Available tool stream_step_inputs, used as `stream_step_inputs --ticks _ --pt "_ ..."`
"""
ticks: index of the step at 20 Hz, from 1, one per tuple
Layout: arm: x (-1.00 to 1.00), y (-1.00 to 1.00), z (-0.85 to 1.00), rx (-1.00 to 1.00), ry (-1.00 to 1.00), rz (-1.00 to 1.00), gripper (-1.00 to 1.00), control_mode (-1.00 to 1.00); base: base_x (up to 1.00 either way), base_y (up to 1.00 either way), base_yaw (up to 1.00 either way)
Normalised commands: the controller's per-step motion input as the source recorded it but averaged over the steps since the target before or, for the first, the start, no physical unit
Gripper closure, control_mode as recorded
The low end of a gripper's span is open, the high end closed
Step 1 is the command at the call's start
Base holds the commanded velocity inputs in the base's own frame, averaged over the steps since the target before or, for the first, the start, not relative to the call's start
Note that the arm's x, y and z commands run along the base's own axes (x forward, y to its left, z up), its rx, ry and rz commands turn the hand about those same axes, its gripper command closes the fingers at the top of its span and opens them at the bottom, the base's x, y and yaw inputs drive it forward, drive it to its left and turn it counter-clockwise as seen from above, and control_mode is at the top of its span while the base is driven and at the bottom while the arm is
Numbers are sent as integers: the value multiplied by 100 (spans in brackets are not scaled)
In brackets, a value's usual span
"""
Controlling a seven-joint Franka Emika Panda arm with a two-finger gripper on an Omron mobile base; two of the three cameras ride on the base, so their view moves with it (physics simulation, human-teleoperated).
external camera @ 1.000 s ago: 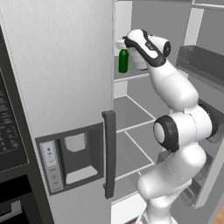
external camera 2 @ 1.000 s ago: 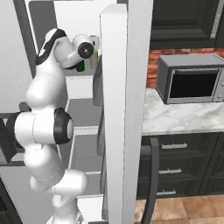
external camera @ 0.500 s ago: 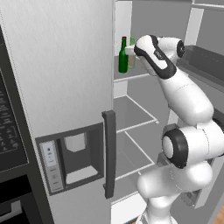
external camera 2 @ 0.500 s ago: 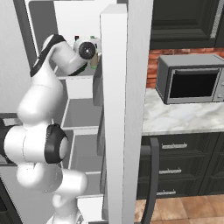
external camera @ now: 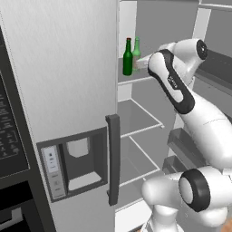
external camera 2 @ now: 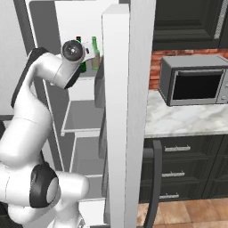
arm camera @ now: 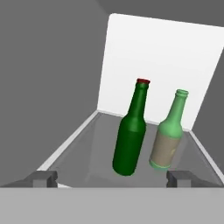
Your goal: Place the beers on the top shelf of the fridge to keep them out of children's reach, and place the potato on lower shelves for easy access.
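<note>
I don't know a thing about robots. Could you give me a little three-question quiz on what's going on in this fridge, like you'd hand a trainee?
1. True or false: both bottles stand upright on the top shelf of the fridge.
2. Which bottle wears a red cap: A) the dark green bottle, B) the pale green bottle, C) neither?
3. Fill in: the gripper is ____, holding nothing.

Key
1. True; they stand side by side, apart from the gripper.
2. A; the pale one carries a label instead.
3. Open; its fingertips sit wide apart, short of the bottles.
</note>
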Motion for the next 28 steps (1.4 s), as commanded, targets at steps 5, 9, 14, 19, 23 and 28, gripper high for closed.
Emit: stream_step_inputs --ticks 5,9,14,19,23,28 --pt "-100 0 -24 -10 22 -2 -100 -100 0 0 0" --pt "-100 0 -32 -3 28 -9 -100 -100 0 0 0" --pt "-100 0 -56 0 28 -13 -100 -100 0 0 0" --pt "-95 -9 -33 0 25 -16 -100 -100 0 0 0" --pt "-69 -9 0 0 20 -16 -100 -100 0 0 0" --pt "-62 -8 0 0 12 -11 -100 -100 0 0 0"
